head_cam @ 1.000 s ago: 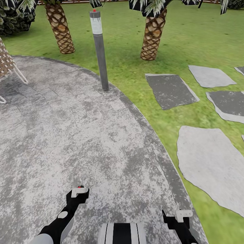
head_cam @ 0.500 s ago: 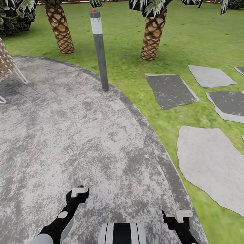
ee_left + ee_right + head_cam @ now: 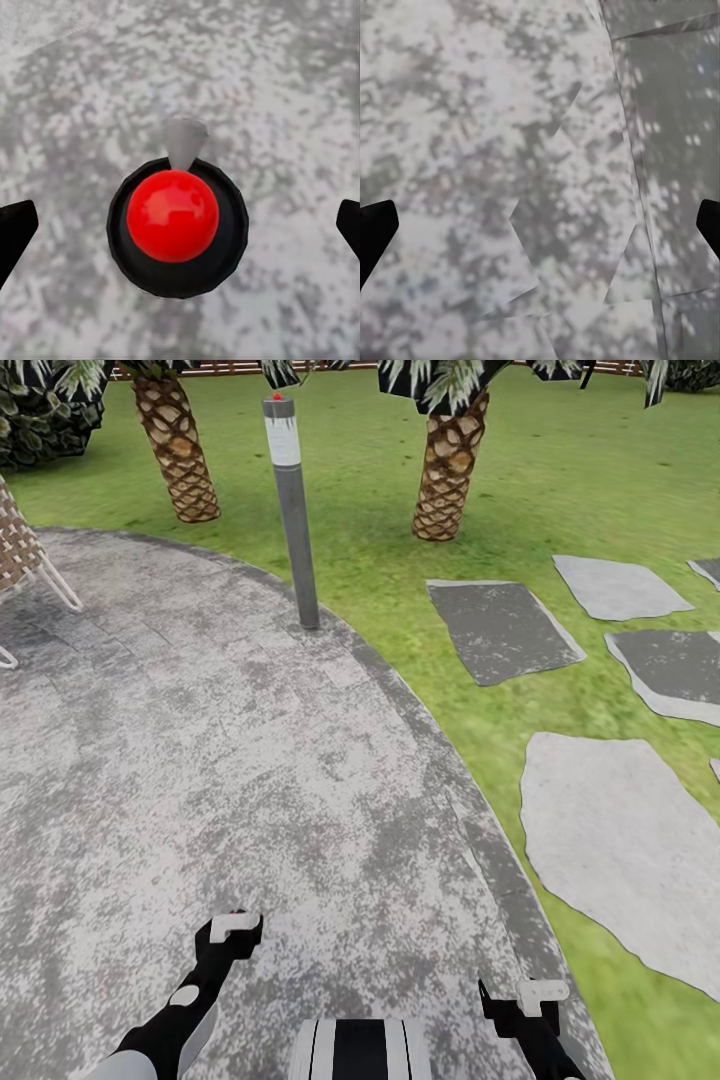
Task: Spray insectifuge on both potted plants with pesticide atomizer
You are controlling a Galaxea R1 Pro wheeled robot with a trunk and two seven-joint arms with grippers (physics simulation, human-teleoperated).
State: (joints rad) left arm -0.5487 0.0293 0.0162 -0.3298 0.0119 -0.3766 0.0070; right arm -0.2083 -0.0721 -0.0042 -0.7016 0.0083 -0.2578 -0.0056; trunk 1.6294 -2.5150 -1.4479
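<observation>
A: Head view first. What's the ground?

B: Mottled grey paved circle [image 3: 200, 760] underfoot, lawn [image 3: 560, 470] curving round its far and right edge. One grey bollard light [image 3: 293, 510] stands right at the paving's rim, red dot on top. Two scaly palm trunks behind it on the grass, one at [image 3: 178, 450], the other at [image 3: 448, 465]. Flat stepping stones [image 3: 620, 840] lie in the grass to the right. A woven chair [image 3: 25, 550] shows at the left edge, and a strip of slat fence [image 3: 220, 365] along the top.

A: Arms?

B: Left claw [image 3: 232, 930] hangs low over the paving, right claw [image 3: 535, 1000] lower and nearer the paving's edge. From here I cannot tell how their fingers stand.

A: Left wrist view?

B: A red ball in a black round collar [image 3: 177, 229] sits dead centre (the top of the atomizer, by the look), paving beneath. Black fingertips [image 3: 15, 232] sit at both side edges, wide apart, the red ball between them.

A: Right wrist?

B: Same paving, with a darker border band [image 3: 675, 150] along one side. Fingertips [image 3: 375, 232] again at the far edges, spread apart, empty.

A: Atomizer, potted plants?

B: Atomizer at the left claw, by the look. Can't place the plants in this stretch of garden.
</observation>
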